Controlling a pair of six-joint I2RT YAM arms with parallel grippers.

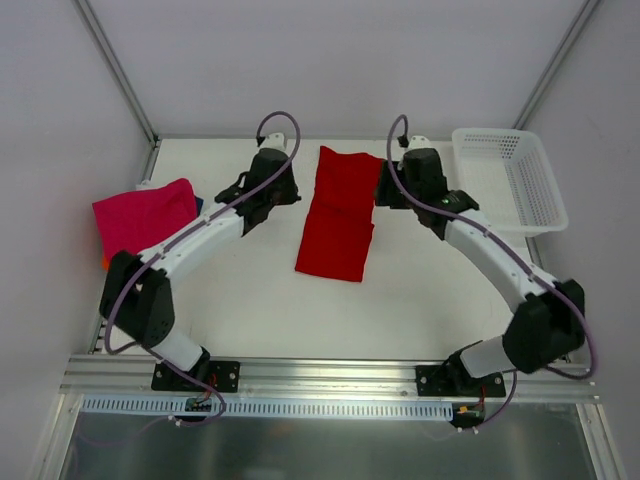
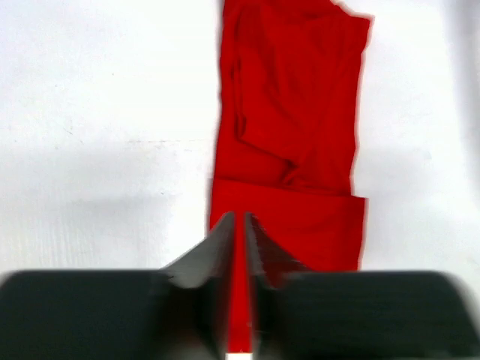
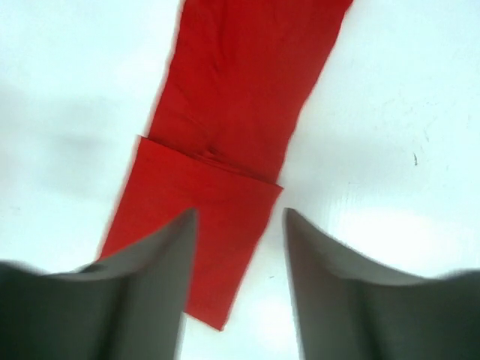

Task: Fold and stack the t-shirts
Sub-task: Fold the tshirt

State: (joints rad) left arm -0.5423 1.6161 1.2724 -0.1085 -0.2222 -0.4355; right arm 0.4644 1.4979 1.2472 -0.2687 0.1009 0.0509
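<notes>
The bright red t-shirt point(image 1: 338, 215) lies flat in the middle of the table, folded into a long narrow strip. It also shows in the left wrist view point(image 2: 292, 135) and the right wrist view point(image 3: 232, 112). My left gripper point(image 1: 293, 195) hovers at the strip's left edge near its far end. Its jaws point(image 2: 240, 217) are shut to a thin slit, with red cloth showing below them. My right gripper point(image 1: 385, 190) is at the strip's right edge. It is open point(image 3: 238, 214) and empty, one finger over the cloth. A folded magenta-pink t-shirt point(image 1: 145, 215) lies at the far left.
A white mesh basket point(image 1: 510, 178) stands at the back right. Slivers of orange point(image 1: 105, 262) and blue point(image 1: 198, 205) cloth peek from under the pink shirt. Metal frame posts rise at the back corners.
</notes>
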